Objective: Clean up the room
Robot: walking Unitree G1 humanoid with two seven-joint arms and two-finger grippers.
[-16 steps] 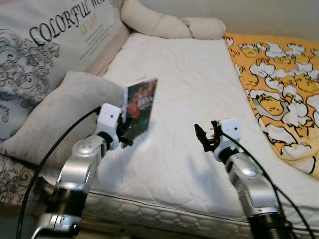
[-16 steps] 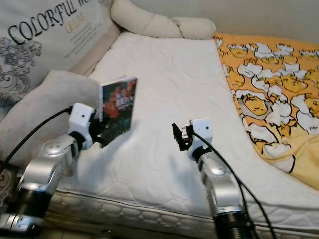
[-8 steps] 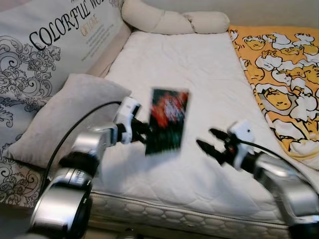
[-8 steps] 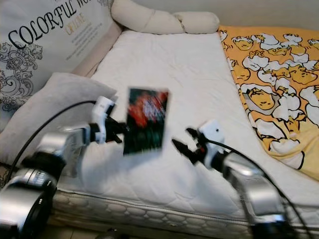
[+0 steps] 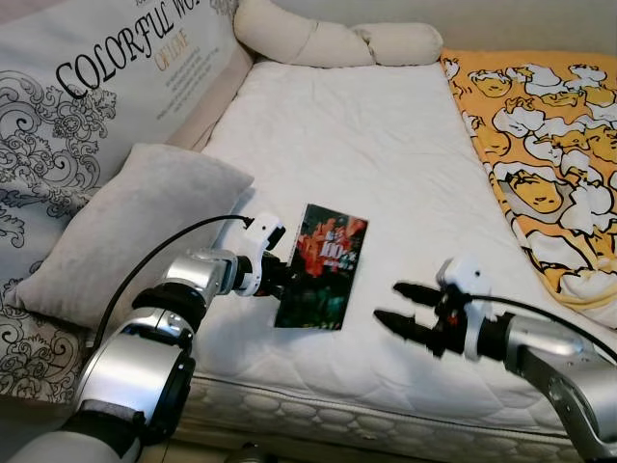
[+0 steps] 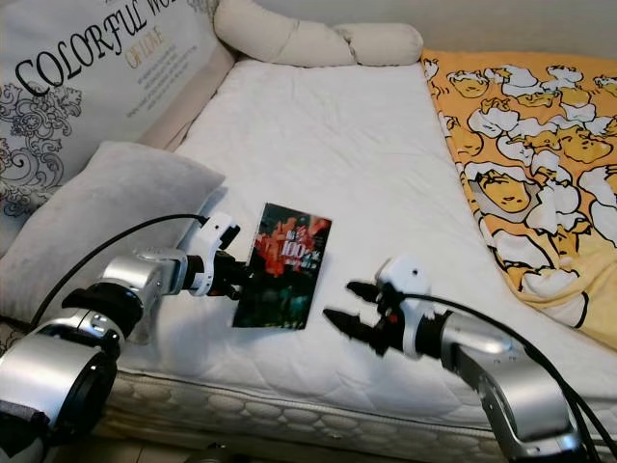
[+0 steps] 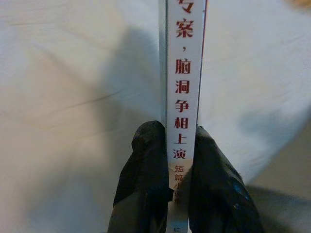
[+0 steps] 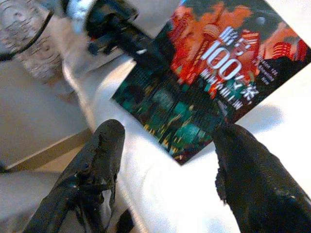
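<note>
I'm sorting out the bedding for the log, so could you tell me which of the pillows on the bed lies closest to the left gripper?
The plain grey pillow, just beside the left gripper holding the book. The long cream bolster lies far off at the bed's far end.

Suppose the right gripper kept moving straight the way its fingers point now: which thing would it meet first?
Most likely the book held upright by the left gripper. The open right gripper points at its cover, though depth is hard to judge; the mattress lies just below.

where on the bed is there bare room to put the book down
Widest free patch: the white mattress between the grey pillow and the yellow blanket, up to the cream bolster. Crowded near the front edge, where the left hand grips the book and the open right hand reaches.
</note>
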